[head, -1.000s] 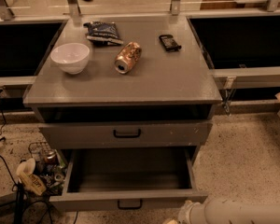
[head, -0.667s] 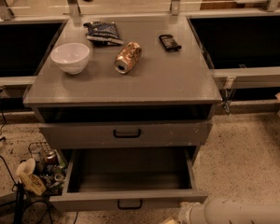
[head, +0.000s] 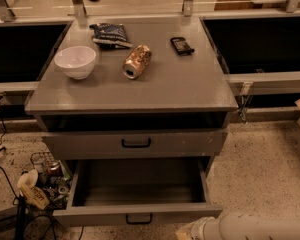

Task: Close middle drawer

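Note:
The middle drawer (head: 138,214) stands pulled far out under the grey cabinet, its long tray (head: 140,181) bare, with a small black bar handle (head: 139,218) at the centre of its flat front. Above it the taller top drawer front (head: 135,144) is shut. The lowest drawer is hidden beneath the open one. My white arm (head: 260,228) comes in along the bottom edge from the right. My gripper (head: 186,232) is at its end, low and just below the right part of the open drawer's front, mostly cut off by the frame edge.
On the cabinet top (head: 190,89) lie a white bowl (head: 75,61), a tipped can (head: 136,61), a dark chip bag (head: 110,35) and a small black object (head: 181,45). A wire basket with clutter (head: 46,176) and cables lie on the floor at left. Speckled floor (head: 265,174) lies at right.

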`<move>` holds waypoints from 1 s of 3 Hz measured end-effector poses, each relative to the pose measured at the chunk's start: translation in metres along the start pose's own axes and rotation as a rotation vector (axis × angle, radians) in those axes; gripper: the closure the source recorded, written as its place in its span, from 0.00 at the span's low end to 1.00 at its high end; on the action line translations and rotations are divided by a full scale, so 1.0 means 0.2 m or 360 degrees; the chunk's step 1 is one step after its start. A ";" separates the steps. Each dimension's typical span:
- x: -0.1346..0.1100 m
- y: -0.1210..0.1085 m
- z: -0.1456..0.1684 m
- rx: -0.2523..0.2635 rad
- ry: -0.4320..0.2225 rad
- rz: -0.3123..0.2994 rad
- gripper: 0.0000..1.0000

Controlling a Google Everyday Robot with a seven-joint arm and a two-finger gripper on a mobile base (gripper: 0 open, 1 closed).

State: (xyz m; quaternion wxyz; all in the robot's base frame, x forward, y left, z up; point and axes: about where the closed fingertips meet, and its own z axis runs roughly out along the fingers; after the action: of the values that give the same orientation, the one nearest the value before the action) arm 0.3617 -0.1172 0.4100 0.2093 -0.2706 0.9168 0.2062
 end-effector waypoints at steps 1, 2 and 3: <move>0.00 0.00 0.00 0.0000 0.0000 0.0000 0.93; -0.08 0.01 0.04 -0.0008 -0.0097 -0.0020 1.00; -0.24 0.05 0.10 -0.0019 -0.0260 -0.0087 1.00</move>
State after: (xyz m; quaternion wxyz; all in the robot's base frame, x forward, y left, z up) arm 0.3985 -0.0802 0.4190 0.2872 -0.2790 0.8877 0.2272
